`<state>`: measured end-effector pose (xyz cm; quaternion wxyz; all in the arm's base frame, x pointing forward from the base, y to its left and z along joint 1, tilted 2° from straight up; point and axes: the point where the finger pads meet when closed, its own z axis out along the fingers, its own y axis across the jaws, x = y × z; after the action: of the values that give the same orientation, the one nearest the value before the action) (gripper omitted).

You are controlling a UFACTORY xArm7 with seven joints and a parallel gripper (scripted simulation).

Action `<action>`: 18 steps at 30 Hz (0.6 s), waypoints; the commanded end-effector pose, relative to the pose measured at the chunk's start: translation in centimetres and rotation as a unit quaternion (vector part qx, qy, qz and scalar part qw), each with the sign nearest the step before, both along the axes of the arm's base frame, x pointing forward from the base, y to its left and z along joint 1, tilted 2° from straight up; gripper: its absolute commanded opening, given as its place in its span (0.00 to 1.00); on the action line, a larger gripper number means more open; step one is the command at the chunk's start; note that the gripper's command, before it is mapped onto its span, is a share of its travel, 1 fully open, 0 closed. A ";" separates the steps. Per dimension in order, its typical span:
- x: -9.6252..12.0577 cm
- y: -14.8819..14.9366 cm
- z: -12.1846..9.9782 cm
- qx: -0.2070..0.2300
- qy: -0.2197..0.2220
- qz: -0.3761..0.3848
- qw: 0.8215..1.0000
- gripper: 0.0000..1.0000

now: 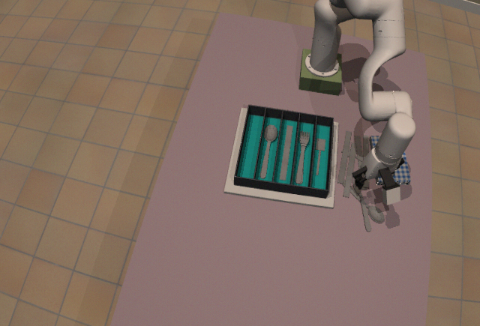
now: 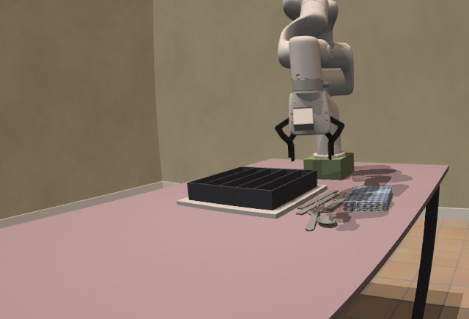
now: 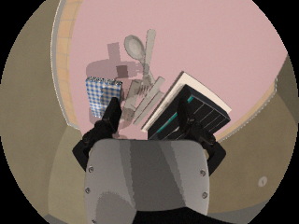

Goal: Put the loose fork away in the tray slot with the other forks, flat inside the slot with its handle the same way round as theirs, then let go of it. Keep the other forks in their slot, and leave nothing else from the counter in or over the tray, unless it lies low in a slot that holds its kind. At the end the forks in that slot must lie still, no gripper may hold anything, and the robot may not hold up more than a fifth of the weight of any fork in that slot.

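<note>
Gripper (image 2: pixel 309 152) is spread to its full width, empty, touching nothing. It hangs well above the pink table (image 2: pixel 151 262), over the pile of loose cutlery (image 1: pixel 358 183) at the right of the tray (image 1: pixel 237 148) in the top view.

Loose fork: somewhere in that pile, lower right of the tray, partly under the gripper in the top view. I can pick out flat bars (image 1: pixel 344 157), a spoon bowl (image 1: pixel 376 213) and crossed handles, but cannot tell for sure which piece is the fork; the wrist view is too blurred to settle it. A blue checked cloth (image 2: pixel 368 198) lies just right of the pile, touching or nearly so.

Target slot: fourth from the left, holding the stored fork (image 1: pixel 302 156), tines toward the top of the frame, handle toward the bottom.

My read for the step (approach and pick):
- Identify the fork's handle before descending; pieces overlap, so a blind pinch likely grabs two.
- Set the fingers across the handle, at a stretch free of its neighbours.
- Come straight down, keep off the cloth.
- Plan wrist yaw now so the tines end up toward the top of the frame, like the stored one.
</note>
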<state>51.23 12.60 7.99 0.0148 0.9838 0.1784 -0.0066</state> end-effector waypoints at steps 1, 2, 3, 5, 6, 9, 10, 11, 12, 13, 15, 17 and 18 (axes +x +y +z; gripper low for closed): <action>0.1 0.0 0.0 0.000 -0.001 0.031 1.000 1.00; 0.1 0.0 -0.1 -0.001 0.000 0.046 0.999 1.00; 0.1 0.0 -0.2 -0.001 0.001 0.064 0.998 1.00; 0.1 0.0 -0.5 -0.002 0.004 0.106 0.994 1.00; 0.1 0.0 -0.6 -0.003 0.006 0.130 0.991 1.00; 0.1 -0.1 -1.1 -0.005 0.011 0.216 0.976 1.00; 0.1 -0.1 -1.3 -0.005 0.013 0.242 0.970 1.00; 0.1 -0.1 -1.5 -0.006 0.014 0.263 0.965 1.00; 0.1 -0.1 -1.8 -0.006 0.016 0.285 0.958 1.00; 0.1 -0.1 -2.0 -0.007 0.017 0.308 0.951 1.00; 0.0 -0.1 -2.2 -0.008 0.018 0.330 0.944 1.00; 0.0 -0.1 -2.4 -0.008 0.023 0.396 0.918 1.00; 0.0 -0.1 -2.6 -0.009 0.024 0.413 0.910 1.00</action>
<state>51.06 12.46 5.78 0.0308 0.8847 0.4645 -0.0247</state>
